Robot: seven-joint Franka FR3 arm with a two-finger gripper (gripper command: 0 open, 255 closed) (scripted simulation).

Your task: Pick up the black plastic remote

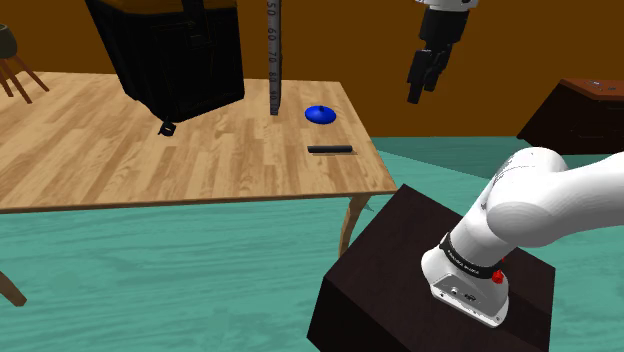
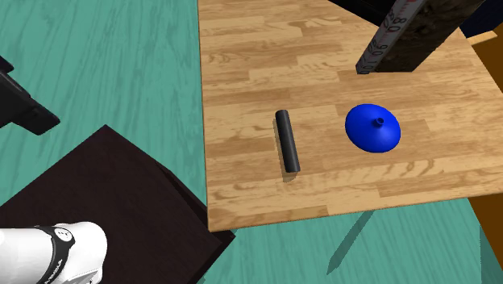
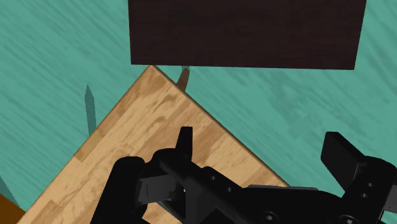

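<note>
A teal floor [image 1: 200, 270] spreads under a plank-topped wooden table [image 1: 150, 160]. The dark box stand [image 1: 390, 260] sits at 4 o'clock from the table's near corner in the shoulder view. The white arm [image 1: 540, 200] rises from the stand. A dark band round its base carries writing too small to read, and a red button sits beside the band. A large black case [image 1: 180, 50] stands tilted on the table's far side. At 3 o'clock of it is a tall narrow grey post [image 1: 274, 60] marked like a ruler, with numerals down its face that look like 50, 60 and 70.

A blue domed disc [image 1: 320, 114] with a small knob on top lies on the table at 4 o'clock of the post's foot. The black remote [image 1: 330, 149] lies flat on the table near the edge facing the stand, apart from the disc. No label or buttons can be made out on it. In the shoulder view its long axis runs 9 to 3 o'clock, with the disc at 12. From the second exterior view's high angle it is a plain bar running 12 to 6 o'clock, with the disc at 3.

The gripper [image 1: 422, 85] hangs in the air at 1 o'clock of the remote, well apart from it. In the wrist view its fingers [image 3: 184, 141] stand spread with nothing between them, above the table corner, floor and stand.
</note>
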